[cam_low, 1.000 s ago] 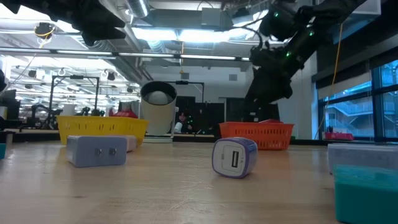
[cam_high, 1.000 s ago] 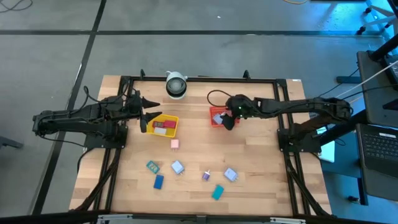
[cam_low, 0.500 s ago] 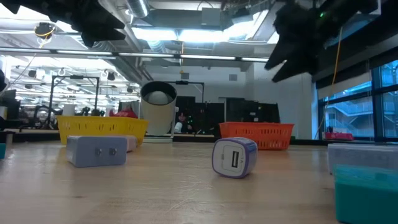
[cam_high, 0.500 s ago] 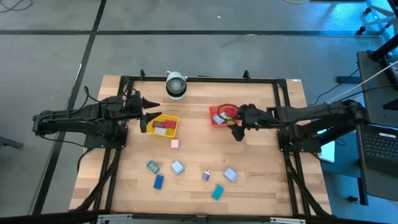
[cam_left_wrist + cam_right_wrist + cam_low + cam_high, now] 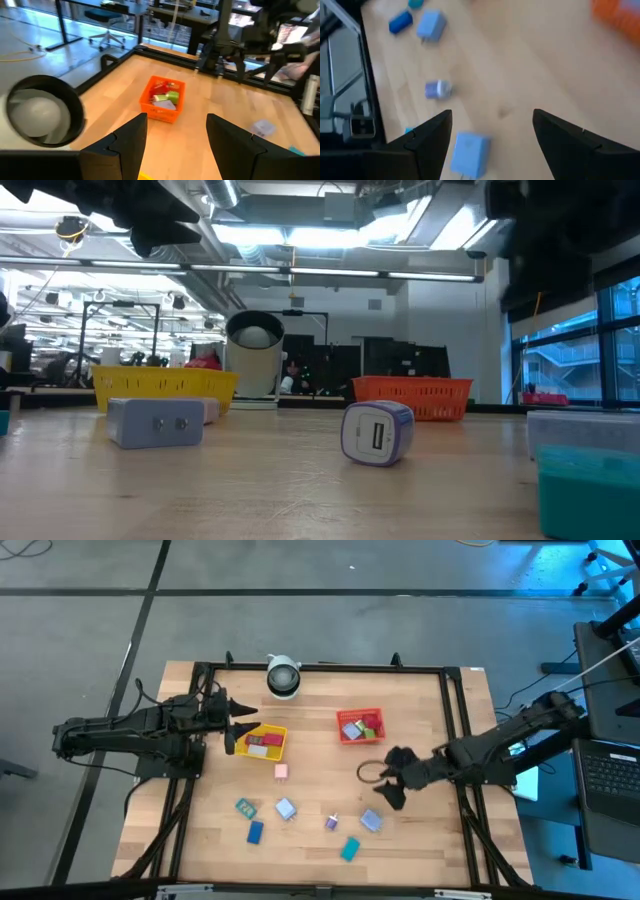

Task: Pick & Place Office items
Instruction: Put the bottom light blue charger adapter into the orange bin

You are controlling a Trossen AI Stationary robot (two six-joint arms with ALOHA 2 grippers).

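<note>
Pale-blue block [image 5: 371, 821] as likeliest next pick, judged from the layout.

High view: right tool [image 5: 388, 790] low over the table [image 5: 430, 700], well clear of the red tray [image 5: 343, 729], pointing toward the left side. Block just beyond the tool tips, on the near-edge side. Purple piece [image 5: 331, 823] beside the block; teal piece [image 5: 349, 849] nearer the edge. Left tool [image 5: 235, 726] parked at the yellow tray [image 5: 266, 751], well apart from these pieces; right arm clearly the nearer.

Low view: purple piece at table centre, other pieces scattered to either side. Both tools' tips in frame, as dark shapes near the top.

Left wrist view: fingers [image 5: 125, 145] spread, nothing between them; red tray ahead, already holding several pieces.

Right wrist view: fingers [image 5: 432, 145] spread, nothing held. Pale-blue block near the gap but offset toward one finger, not centred. Outline roughly square, long axis not readable. Purple piece farther ahead; another pale block [image 5: 431, 25] and a blue piece [image 5: 400, 22] beyond.

Next move, as a judgement: small sideways correction to centre the block, then straight descent and closure. Risk: nudging the block with the nearer finger.
</note>
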